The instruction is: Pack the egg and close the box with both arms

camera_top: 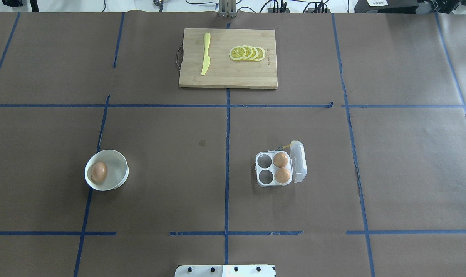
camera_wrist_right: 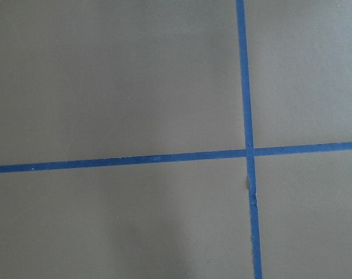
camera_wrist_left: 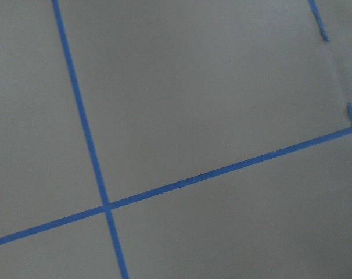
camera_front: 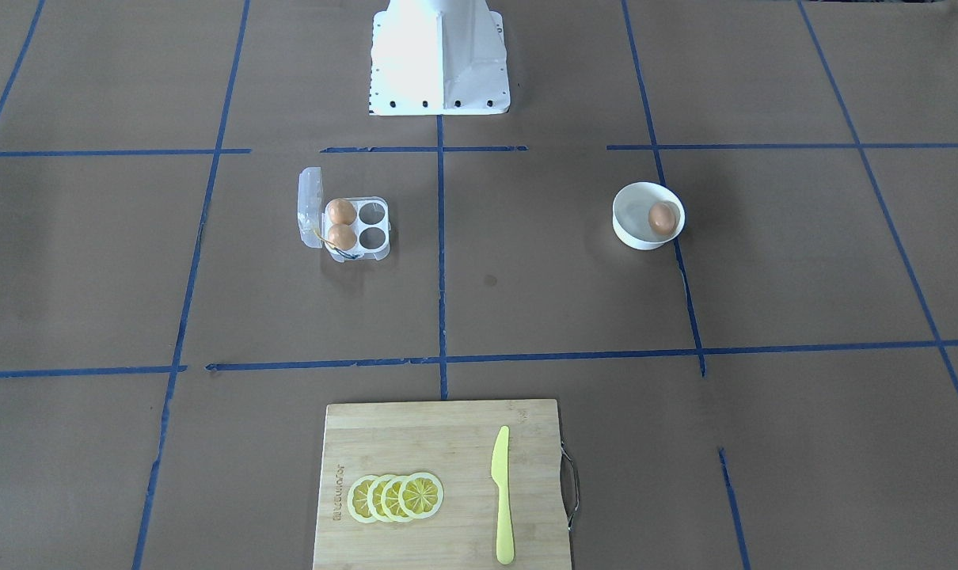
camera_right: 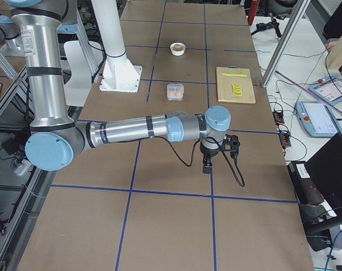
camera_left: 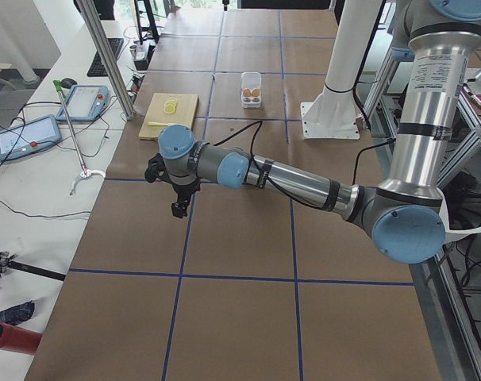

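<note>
One orange-brown egg [camera_front: 662, 218] lies in a round white bowl [camera_front: 633, 233]; it also shows in the overhead view [camera_top: 99, 171]. The clear egg box [camera_top: 264, 169] stands open, its lid [camera_top: 298, 161] folded out beside it. Two more eggs [camera_top: 281, 167] fill the two cells by the lid; the other two cells are empty. My left gripper [camera_left: 179, 208] shows only in the exterior left view, far from the bowl; I cannot tell if it is open. My right gripper [camera_right: 207, 166] shows only in the exterior right view, far from the box [camera_right: 175, 91]; I cannot tell its state either.
A wooden cutting board [camera_top: 256, 77] at the table's far edge holds lemon slices [camera_top: 247, 53] and a yellow knife [camera_top: 205, 54]. The white pedestal base [camera_front: 439, 71] stands at the near edge. Both wrist views show only brown paper and blue tape lines.
</note>
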`<action>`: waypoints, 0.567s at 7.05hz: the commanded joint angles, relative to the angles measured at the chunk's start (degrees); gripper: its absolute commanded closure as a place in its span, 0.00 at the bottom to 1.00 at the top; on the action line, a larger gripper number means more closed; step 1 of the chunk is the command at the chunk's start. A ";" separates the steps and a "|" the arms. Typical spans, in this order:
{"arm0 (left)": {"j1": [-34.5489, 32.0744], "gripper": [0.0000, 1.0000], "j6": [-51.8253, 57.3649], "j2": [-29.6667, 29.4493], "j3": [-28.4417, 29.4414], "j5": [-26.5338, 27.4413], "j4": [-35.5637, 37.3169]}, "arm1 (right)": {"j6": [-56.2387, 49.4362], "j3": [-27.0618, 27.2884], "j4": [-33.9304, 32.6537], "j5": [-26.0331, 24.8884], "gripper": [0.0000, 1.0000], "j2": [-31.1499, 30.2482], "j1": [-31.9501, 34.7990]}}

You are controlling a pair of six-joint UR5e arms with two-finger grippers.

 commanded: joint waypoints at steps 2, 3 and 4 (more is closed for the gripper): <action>24.65 0.03 -36.13 -3.46 -15.31 10.21 -0.56 | 0.01 0.16 -0.01 1.24 0.00 -0.55 0.00; 32.11 0.03 -42.87 -3.92 -15.94 16.32 -0.56 | 0.01 0.16 -0.01 1.24 0.00 -0.55 0.00; 39.76 0.07 -50.42 -4.01 -15.69 26.21 -0.39 | 0.01 0.16 -0.01 1.24 0.00 -0.55 0.00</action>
